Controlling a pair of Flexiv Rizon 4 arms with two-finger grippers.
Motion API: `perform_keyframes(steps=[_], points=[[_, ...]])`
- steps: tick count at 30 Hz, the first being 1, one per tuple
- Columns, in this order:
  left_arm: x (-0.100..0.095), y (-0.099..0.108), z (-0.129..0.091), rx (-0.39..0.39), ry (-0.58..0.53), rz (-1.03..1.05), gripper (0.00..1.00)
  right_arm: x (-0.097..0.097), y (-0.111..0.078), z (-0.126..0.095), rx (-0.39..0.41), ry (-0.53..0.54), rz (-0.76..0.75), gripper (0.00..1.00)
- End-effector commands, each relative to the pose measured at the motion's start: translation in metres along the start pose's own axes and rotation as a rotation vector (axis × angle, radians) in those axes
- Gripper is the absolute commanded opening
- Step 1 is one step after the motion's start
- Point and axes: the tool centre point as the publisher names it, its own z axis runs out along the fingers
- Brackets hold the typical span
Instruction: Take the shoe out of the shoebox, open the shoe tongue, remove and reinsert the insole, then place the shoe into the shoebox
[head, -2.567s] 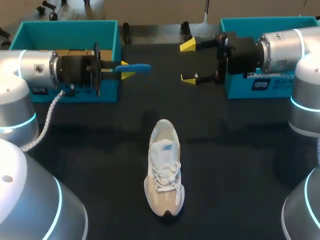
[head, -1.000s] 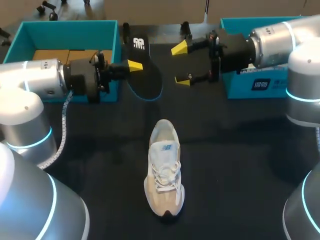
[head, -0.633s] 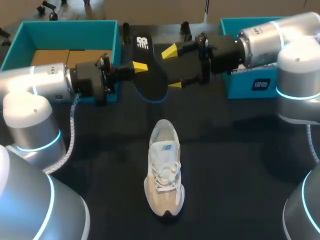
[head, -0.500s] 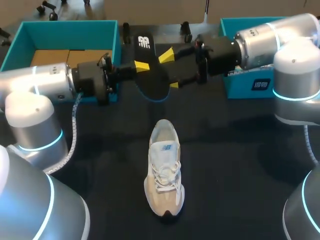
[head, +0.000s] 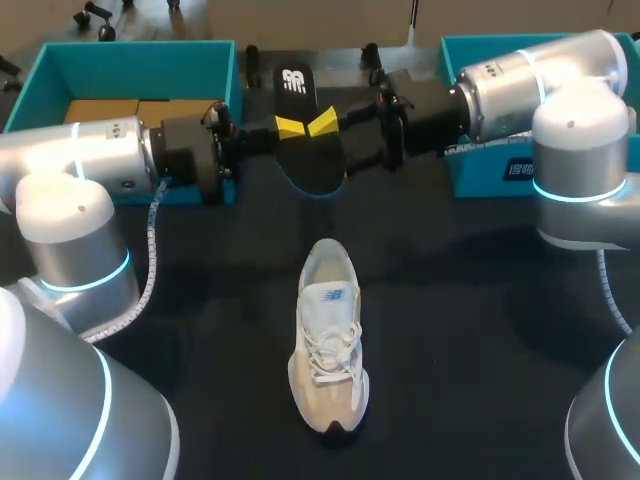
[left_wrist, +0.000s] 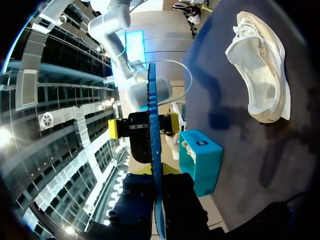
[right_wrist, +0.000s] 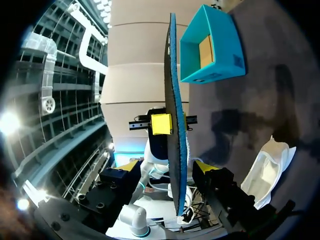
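Note:
A black insole (head: 310, 135) with a blue rim hangs in the air at the back middle of the table. My left gripper (head: 290, 126) is shut on its left edge; in the left wrist view the insole (left_wrist: 151, 125) runs edge-on out of that gripper (left_wrist: 157, 197). My right gripper (head: 335, 143) straddles the insole's right side. In the right wrist view the insole (right_wrist: 175, 125) stands between that gripper's (right_wrist: 175, 172) fingers with a gap on both sides, so it is open. The white and beige shoe (head: 328, 350) lies on the table nearer the front, toe toward me.
A teal box (head: 130, 70) with brown cardboard inside stands at the back left, behind my left arm. A second teal box (head: 520, 170) stands at the back right, partly hidden by my right arm. The table is black.
My right gripper has moved left up to the insole and its jaws have narrowed around it. My left gripper has carried the insole slightly right. The shoe has not moved.

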Motion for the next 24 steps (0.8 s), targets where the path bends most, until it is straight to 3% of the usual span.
perform_keyframes(steps=[1,24], points=[[0.0002,-0.0002,0.0010,-0.002,0.000,0.001,0.00,-0.0047,0.0071,0.0038,0.012,0.006,-0.003,0.50],[0.0002,-0.0002,0.0010,-0.002,0.000,0.001,0.00,-0.0046,0.0078,0.0117,0.018,-0.006,-0.035,0.28]])
